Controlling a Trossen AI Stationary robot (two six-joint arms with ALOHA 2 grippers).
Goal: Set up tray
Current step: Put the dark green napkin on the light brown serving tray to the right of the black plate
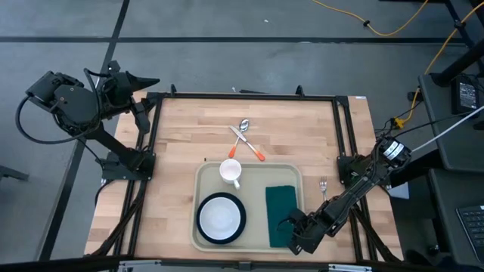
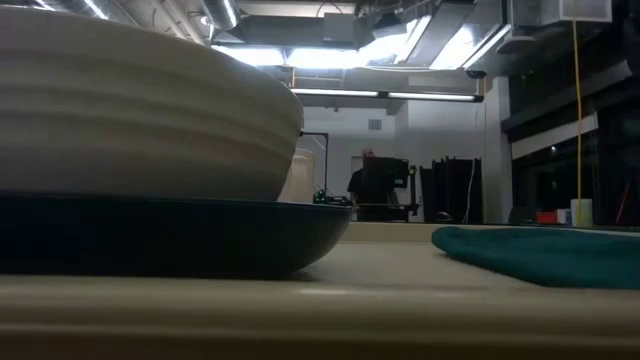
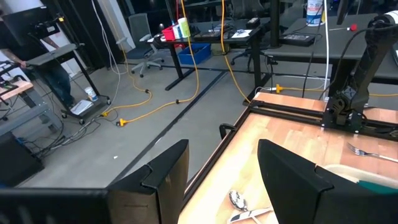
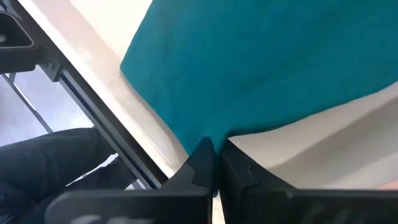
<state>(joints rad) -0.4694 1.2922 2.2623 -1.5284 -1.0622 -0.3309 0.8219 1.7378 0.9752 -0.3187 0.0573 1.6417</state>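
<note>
The beige tray [image 1: 206,177] lies at the near middle of the table. On it stand a white cup [image 1: 231,171] and a white bowl on a dark plate [image 1: 221,217]; a dark green napkin [image 1: 278,208] lies flat on its right part. My right gripper [image 1: 292,231] is at the napkin's near right corner, shut on it. My left gripper [image 1: 145,80] hangs open, raised beyond the table's far left corner, with nothing between its fingers [image 3: 283,168]. My right gripper pinches the napkin's corner [image 4: 210,132] between its two fingertips, slanting down from the table's near right side. The cloth narrows to a point at the fingers. The rest of the napkin [image 4: 267,68] lies spread on the tray [image 4: 311,152].
Two orange-handled utensils [image 1: 246,137], one a spoon, lie crossed on the wood behind the tray. A fork [image 1: 324,186] lies on the table right of the tray. Black frame rails [image 1: 344,128] run along the table's sides. A person [image 2: 368,185] stands far behind the table.
</note>
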